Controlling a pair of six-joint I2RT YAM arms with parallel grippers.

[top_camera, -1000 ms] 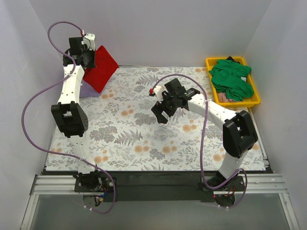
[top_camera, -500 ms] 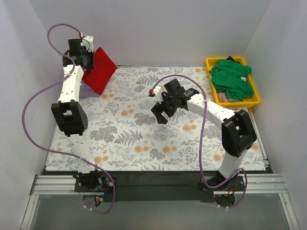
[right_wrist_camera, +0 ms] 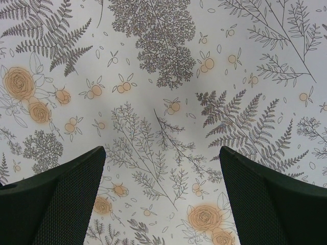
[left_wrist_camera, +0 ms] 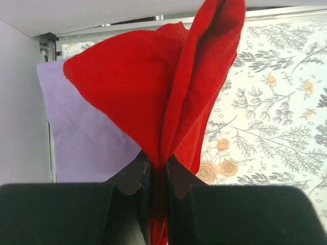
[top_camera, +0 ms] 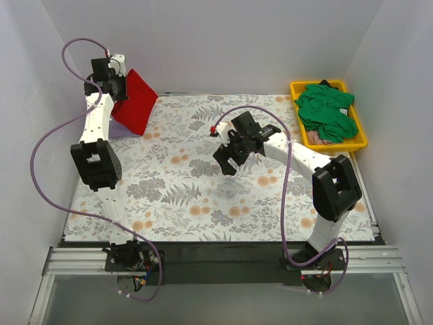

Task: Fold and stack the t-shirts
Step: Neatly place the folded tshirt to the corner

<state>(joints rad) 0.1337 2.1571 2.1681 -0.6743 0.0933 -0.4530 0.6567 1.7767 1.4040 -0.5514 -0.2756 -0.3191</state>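
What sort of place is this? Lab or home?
Likely a lab test cell: white walls box in the table, left arm and right arm bolt to a metal rail, green shirt in a yellow tray.

No writing, label, brand or number can be read in any view. The red t-shirt (top_camera: 137, 103) is plain, the floral cloth (top_camera: 203, 193) carries only printed ferns and blossoms, and the yellow tray (top_camera: 295, 89) bears no legible marking.
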